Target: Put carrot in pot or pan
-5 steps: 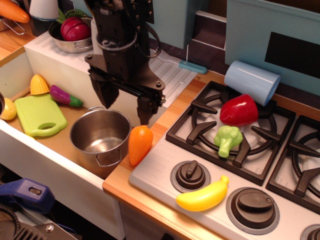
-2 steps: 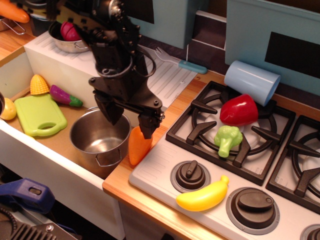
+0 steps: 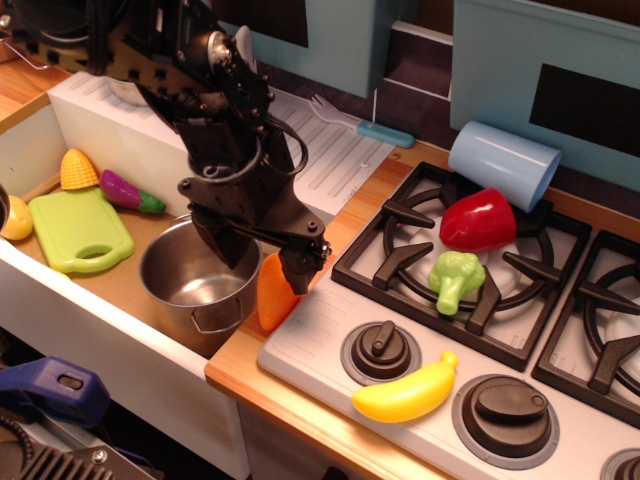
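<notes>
Looks like the grasp step: the black robot hand [image 3: 262,258] hangs spread wide around the top of the stubby orange plastic carrot [image 3: 274,296], which stands on the wooden counter [image 3: 250,375] right beside the shiny steel pot [image 3: 197,282], so next it needs to pinch, lift, and shift left over the pot.

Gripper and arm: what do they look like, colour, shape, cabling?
The gripper is matte black with two flat, tapering fingers under a boxy body. The arm is black too, blocky, with a round silvery joint part and thin black cables looping beside the wrist. No markings legible.
</notes>
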